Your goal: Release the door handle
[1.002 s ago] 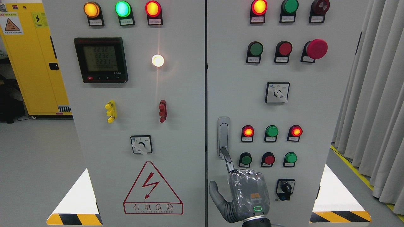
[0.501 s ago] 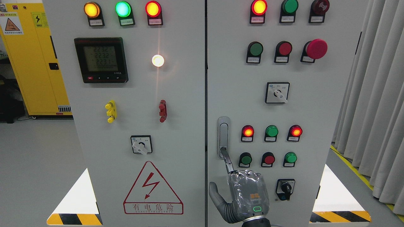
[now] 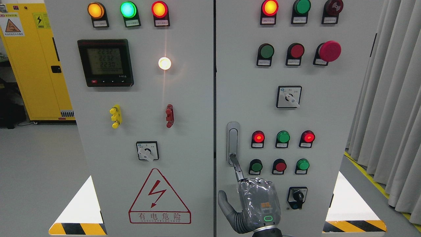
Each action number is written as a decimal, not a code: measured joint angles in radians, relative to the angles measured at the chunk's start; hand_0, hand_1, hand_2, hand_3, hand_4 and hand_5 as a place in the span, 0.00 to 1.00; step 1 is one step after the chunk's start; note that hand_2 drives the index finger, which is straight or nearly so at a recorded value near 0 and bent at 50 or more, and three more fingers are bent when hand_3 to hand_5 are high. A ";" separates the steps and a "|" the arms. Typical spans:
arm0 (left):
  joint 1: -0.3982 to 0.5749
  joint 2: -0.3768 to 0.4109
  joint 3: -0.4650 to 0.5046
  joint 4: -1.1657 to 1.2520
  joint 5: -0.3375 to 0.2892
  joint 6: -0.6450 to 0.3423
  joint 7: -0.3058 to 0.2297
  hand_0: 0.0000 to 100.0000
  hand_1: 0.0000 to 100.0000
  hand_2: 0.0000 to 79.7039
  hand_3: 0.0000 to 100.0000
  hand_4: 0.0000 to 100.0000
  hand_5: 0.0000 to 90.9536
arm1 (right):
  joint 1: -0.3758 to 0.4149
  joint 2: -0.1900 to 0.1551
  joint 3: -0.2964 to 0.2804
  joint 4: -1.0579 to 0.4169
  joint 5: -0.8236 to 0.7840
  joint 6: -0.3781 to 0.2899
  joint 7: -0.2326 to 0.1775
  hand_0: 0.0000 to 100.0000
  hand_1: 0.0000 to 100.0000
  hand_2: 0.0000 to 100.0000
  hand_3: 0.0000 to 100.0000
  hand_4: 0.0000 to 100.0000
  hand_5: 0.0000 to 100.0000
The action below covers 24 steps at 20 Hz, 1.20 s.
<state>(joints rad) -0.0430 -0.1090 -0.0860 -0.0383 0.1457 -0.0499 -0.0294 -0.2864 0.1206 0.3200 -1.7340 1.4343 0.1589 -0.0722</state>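
Hardly moved: right hand, fingertip on upright silver door handle

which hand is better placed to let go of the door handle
The right hand. Its arm comes in at the bottom edge right of the middle, and one extended finger reaches the lower end of the door handle. The left hand is out of view.
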 measured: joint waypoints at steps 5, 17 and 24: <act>0.000 0.000 0.000 0.000 0.000 0.000 0.000 0.12 0.56 0.00 0.00 0.00 0.00 | 0.001 0.000 0.000 0.000 -0.001 0.000 0.008 0.55 0.34 0.01 1.00 1.00 1.00; 0.000 0.000 0.000 0.000 0.000 0.000 0.000 0.12 0.56 0.00 0.00 0.00 0.00 | 0.009 -0.001 0.000 0.000 -0.002 0.000 0.016 0.54 0.34 0.02 1.00 1.00 1.00; 0.000 0.000 0.000 0.000 0.000 0.000 0.000 0.12 0.56 0.00 0.00 0.00 0.00 | 0.019 -0.001 -0.001 0.001 -0.004 0.000 0.025 0.54 0.34 0.02 1.00 1.00 1.00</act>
<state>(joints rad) -0.0430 -0.1088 -0.0860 -0.0384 0.1457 -0.0499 -0.0294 -0.2676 0.1195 0.3194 -1.7333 1.4306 0.1589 -0.0470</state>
